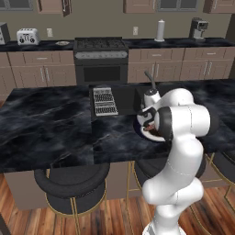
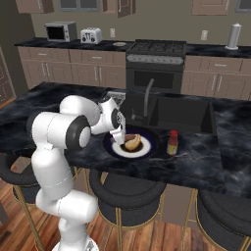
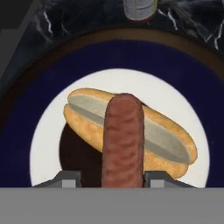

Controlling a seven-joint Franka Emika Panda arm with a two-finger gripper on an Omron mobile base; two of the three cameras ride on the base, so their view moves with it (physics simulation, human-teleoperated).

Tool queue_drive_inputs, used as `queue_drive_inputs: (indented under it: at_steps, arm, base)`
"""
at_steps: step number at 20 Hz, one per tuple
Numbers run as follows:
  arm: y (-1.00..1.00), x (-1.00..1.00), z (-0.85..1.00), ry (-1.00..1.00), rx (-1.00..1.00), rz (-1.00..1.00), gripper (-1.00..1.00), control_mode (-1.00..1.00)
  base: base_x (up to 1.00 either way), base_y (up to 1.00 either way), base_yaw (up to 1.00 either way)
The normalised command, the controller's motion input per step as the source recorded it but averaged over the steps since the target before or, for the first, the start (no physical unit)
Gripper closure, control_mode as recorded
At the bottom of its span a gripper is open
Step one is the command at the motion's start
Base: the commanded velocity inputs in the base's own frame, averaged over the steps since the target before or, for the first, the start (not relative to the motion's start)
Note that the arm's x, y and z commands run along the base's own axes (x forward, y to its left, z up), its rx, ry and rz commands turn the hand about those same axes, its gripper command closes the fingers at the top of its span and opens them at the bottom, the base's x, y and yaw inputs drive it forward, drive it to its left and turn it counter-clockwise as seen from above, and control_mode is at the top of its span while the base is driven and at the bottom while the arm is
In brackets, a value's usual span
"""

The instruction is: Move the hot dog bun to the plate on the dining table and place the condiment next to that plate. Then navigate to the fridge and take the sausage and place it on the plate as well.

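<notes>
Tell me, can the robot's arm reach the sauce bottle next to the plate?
Probably yes. The condiment bottle stands just beside the plate, nothing between them, but the gripper has the sausage between its jaws.

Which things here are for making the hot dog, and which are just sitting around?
For the job:
- sausage
- hot dog bun
- plate
- condiment bottle

Just sitting around:
- toaster
- microwave
- stove
- sink faucet
- stool
</notes>
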Motion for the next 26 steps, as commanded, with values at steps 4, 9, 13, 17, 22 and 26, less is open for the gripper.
queue_drive_inputs:
  at_steps: [4,9,13,17,22,26]
  arm:
    - [-0.01,0.06,-0.06,0.0,0.03,0.0,-1.0,-1.0]
    - [0.0,-0.27,0.25,-0.04,0.01,0.0,-1.0,-1.0]
    - [0.0,-0.63,0.59,-0.14,0.0,0.01,-1.0,-1.0]
    - [0.14,-0.6,0.75,-0.14,0.0,0.03,-1.0,-1.0]
    - [0.09,-0.69,0.72,-0.12,0.0,0.13,-1.0,-1.0]
    - [0.0,-0.93,0.65,-0.16,0.0,0.17,-1.0,-1.0]
  base:
    - [0.0,0.0,0.0]
    - [0.0,0.0,0.0]
    - [0.0,0.0,0.0]
    - [0.0,0.0,0.0]
    - [0.0,0.0,0.0]
    - [0.0,0.0,0.0]
